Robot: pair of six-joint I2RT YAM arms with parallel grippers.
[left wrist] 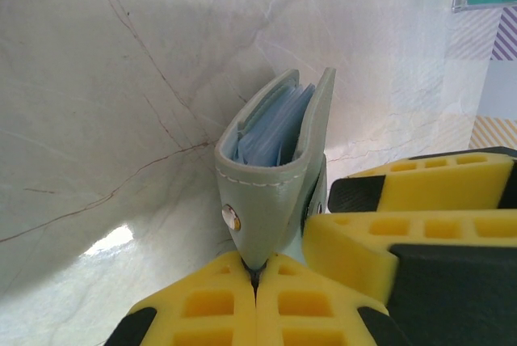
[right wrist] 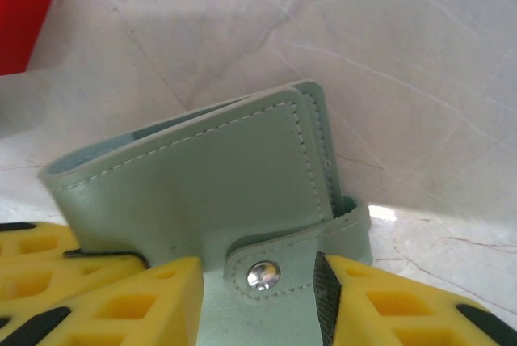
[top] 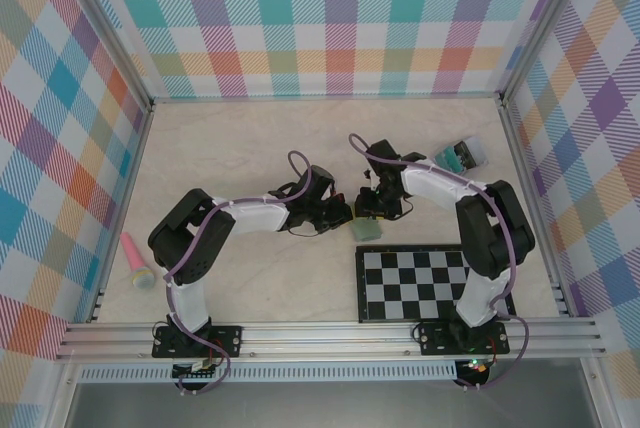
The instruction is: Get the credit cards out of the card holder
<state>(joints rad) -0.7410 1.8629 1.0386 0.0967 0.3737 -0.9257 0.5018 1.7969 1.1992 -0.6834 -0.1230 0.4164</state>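
The card holder (top: 368, 229) is located at the centre of the table (top: 230, 148), just above the upper left corner of the checkerboard (top: 430, 283), at the point where both arms converge. Left gripper (top: 345, 213): in the left wrist view the left gripper (left wrist: 255, 272) has its two yellow fingers (left wrist: 202, 305) closed together at the bottom centre of the frame, pinching the lower edge of the card holder (left wrist: 275, 176). The holder stands on edge with its fold towards the camera and is slightly spread at the top, exposing blue-grey inner layers (left wrist: 275, 132); whether these are cards or pocket panels cannot be told. Right gripper (top: 375, 210): in the right wrist view the right gripper (right wrist: 258, 293) is open around the card holder (right wrist: 218, 176) from the opposite side, with one finger (right wrist: 105, 297) at the lower left and the other at the lower right. The jaws are still closing around the lower part of the holder, and the closure tab (right wrist: 299, 253) with its metal snap stud (right wrist: 264, 275) lies between them. A red block (right wrist: 24, 6) occupies the upper left corner of that frame. A clear box (top: 460, 155) with teal contents sits on the table to the upper right of the grippers. A pink object (top: 137, 261) lies near the left edge of the table
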